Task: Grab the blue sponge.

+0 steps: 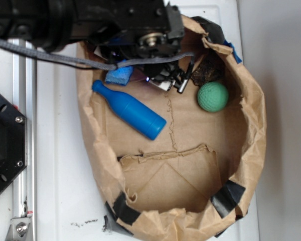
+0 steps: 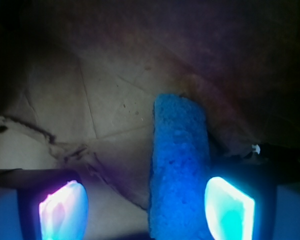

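In the exterior view, a wide brown paper bag (image 1: 251,125) with a rolled rim and black tape patches lies open on a white surface (image 1: 60,191). The black robot arm (image 1: 90,20) reaches in from the upper left of the frame, and its end effector (image 1: 173,80) hangs over the upper middle of the bag. The small pale blue rectangular foam sponge (image 1: 119,75) lies on the bag floor in the upper left part, partly hidden under the arm and a grey cable (image 1: 50,56). Just below it lies a glossy darker blue plastic bottle-shaped object (image 1: 130,110), pointing diagonally toward the middle of the frame. A green textured ball (image 1: 212,96) rests at the upper right of the bag, well apart from the sponge. In the wrist view, the sponge (image 2: 180,175) stands in the lower middle of the frame, between the two glowing fingertips (image 2: 62,210), close beside the right one. The end effector (image 2: 145,210) is spread apart, and it does not clench the sponge; a gap remains on the left side.
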Robot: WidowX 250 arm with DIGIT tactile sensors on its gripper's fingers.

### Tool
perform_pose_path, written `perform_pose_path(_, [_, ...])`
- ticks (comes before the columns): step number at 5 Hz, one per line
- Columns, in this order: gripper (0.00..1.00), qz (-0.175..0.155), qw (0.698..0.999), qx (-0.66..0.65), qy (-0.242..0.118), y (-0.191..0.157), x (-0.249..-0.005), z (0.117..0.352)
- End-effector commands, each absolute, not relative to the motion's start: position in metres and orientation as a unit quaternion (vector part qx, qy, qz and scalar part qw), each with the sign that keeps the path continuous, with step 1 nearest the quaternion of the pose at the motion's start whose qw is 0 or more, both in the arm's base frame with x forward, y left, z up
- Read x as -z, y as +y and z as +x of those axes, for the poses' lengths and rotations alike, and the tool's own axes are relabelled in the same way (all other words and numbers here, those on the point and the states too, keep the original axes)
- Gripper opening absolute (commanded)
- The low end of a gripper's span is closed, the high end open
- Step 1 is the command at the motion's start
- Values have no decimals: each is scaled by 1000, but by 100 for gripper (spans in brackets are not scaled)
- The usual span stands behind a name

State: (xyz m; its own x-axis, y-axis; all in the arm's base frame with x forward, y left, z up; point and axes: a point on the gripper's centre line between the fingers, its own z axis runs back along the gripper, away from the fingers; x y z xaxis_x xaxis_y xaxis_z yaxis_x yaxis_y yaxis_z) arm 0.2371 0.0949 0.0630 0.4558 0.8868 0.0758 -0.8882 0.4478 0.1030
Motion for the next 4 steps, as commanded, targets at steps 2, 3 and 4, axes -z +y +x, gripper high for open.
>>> perform_pose_path(2, [100, 91, 856, -507, -42, 105, -69, 244])
perform_pose_path(3, [100, 93, 870, -482, -44, 99, -53, 240])
perform_pose_path(4, [100, 92, 882, -461, -40, 94, -42, 234])
